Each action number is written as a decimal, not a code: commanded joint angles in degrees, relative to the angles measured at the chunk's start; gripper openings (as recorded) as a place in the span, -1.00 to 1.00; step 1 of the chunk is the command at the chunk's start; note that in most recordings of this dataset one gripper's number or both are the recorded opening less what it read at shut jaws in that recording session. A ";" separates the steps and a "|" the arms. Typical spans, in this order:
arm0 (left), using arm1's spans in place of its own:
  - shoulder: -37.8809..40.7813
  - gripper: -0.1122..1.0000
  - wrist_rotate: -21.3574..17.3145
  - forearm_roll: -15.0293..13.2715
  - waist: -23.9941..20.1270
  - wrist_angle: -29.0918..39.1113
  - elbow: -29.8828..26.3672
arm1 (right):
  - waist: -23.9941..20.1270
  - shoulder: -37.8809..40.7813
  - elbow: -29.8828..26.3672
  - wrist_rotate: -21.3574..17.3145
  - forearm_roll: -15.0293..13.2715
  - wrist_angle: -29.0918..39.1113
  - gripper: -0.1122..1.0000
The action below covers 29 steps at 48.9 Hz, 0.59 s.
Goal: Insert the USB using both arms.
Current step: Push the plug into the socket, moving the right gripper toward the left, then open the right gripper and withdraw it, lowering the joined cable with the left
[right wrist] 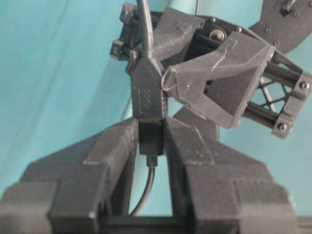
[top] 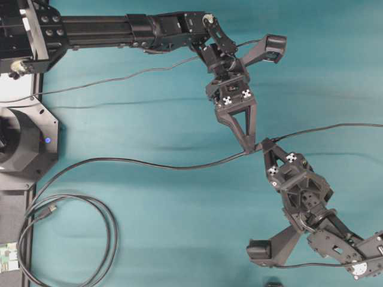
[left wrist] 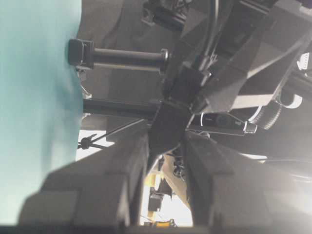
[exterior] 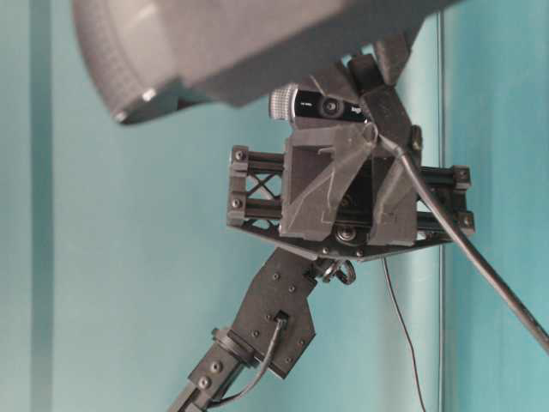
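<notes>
Over the teal table [top: 149,239], the two grippers meet tip to tip right of centre in the overhead view. The left gripper [top: 246,145] reaches down from the top arm, its fingers drawn nearly together on the socket end [right wrist: 147,92] of a thin black cable [top: 137,162] that trails off to the left. The right gripper [top: 264,145] comes up from the lower right, its fingers likewise narrowed and pinching the black body of the USB [right wrist: 150,139], whose own cable [top: 335,127] runs off toward the right edge. In the right wrist view the USB sits clamped between the two pads, its forward end butted against the socket end directly above it — no silver tip shows between the two. Whether the plug is fully seated cannot be told. Both connectors are lifted off the table surface. The far part of the cable [top: 102,239] trailing left lies coiled in a loop at lower left, well apart from the grippers.
</notes>
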<state>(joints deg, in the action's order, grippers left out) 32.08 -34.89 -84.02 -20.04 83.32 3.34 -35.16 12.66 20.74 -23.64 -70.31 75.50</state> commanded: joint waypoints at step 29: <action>-2.81 -0.38 1.67 -0.26 0.26 -2.20 -0.09 | -1.85 -3.60 -2.46 -6.15 0.00 8.88 0.73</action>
<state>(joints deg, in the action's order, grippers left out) 32.08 -33.57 -84.11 -19.78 81.21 3.34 -35.95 12.39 19.78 -28.83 -69.79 82.71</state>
